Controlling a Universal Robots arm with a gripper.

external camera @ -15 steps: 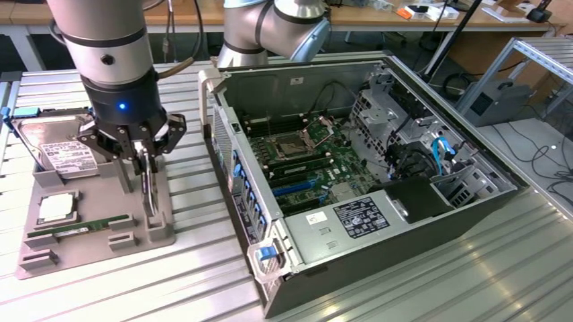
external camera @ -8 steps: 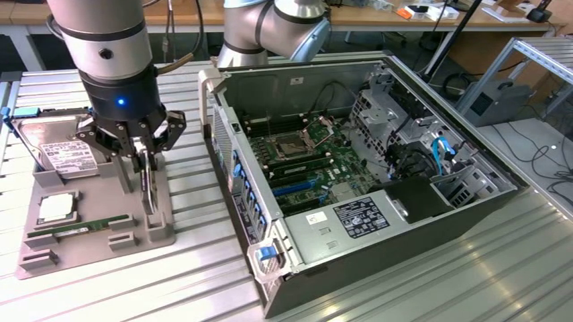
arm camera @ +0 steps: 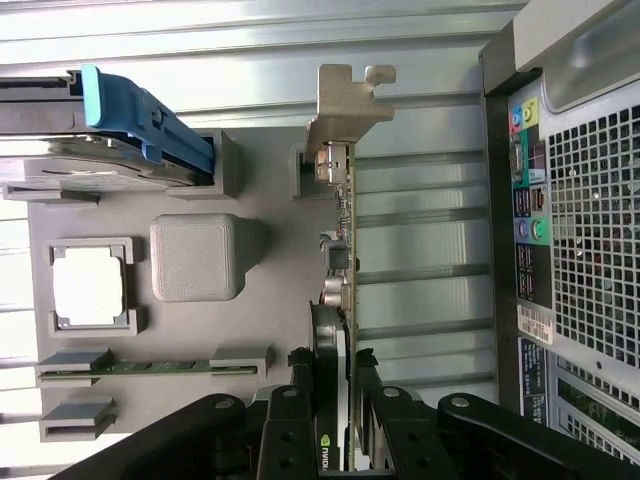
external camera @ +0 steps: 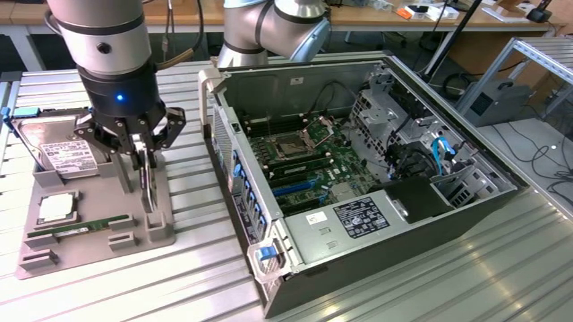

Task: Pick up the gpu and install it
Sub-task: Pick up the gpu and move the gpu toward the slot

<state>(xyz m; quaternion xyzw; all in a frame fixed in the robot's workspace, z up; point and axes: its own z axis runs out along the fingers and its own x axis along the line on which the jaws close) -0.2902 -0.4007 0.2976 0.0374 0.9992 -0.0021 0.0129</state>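
the gpu (external camera: 149, 191) is held upright and edge-on, clamped between the closed fingers (arm camera: 298, 420) of the gripper (external camera: 146, 159), above the grey holder (external camera: 94, 198), on the exterior view's left of the open computer case (external camera: 304, 67).

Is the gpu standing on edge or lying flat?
On edge: the gpu hangs upright above the holder, with the gripper closed on its top.

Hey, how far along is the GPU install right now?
Done: the tool is positioned over the gpu, which is held on edge above the grey holder. In hand: its fingers sit against both faces of the card, apparently gripping it, and the card looks lifted clear of the holder. Left: the card is not yet in the open computer case; no card stands on its motherboard.
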